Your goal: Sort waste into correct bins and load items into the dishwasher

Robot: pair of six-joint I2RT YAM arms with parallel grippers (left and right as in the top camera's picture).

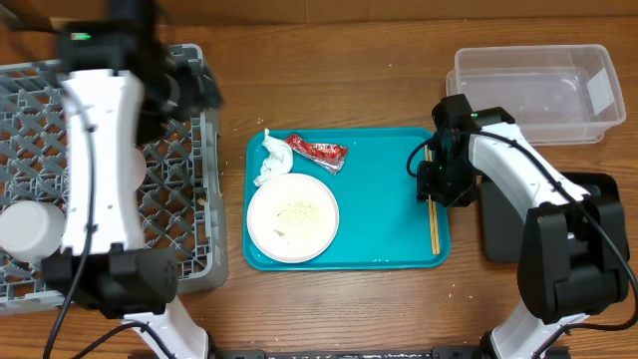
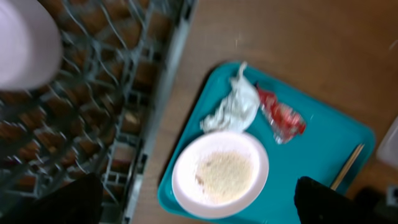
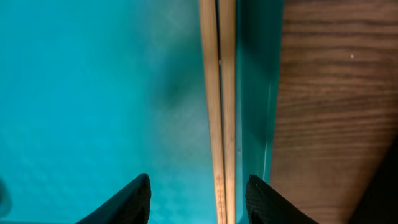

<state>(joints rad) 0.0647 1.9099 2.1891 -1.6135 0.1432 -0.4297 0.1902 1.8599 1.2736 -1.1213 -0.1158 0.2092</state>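
A teal tray [image 1: 389,199] lies in the middle of the wooden counter [image 1: 349,60]. On its left half sits a small round white dish [image 1: 319,234], right way up, with a pale, grainy patch of rice-like crumbs [image 1: 296,211] spread across its centre. Just beyond the dish, toward the far edge, a crumpled white napkin [image 1: 271,162] lies bunched in loose folds. It touches or nearly touches the dish rim, and a small red foil wrapper [image 1: 321,153], creased and shiny, lies beside it. A pair of thin wooden chopsticks [image 3: 219,93] lies side by side along the tray's right rim. The right gripper [image 3: 199,199] hangs low over them, its jaws a little apart with one tip on each side of the sticks, closed on nothing. A grey lattice rack [image 1: 189,199] fills the counter's left side, and a white cup [image 1: 30,227] stands in it near the left edge. The left gripper [image 2: 196,186] is above the rack's right wall, jaws wide and empty. A clear tub [image 1: 528,90] stands at the far right corner. A black tray [image 1: 498,239] lies by the right edge, partly under the right arm.
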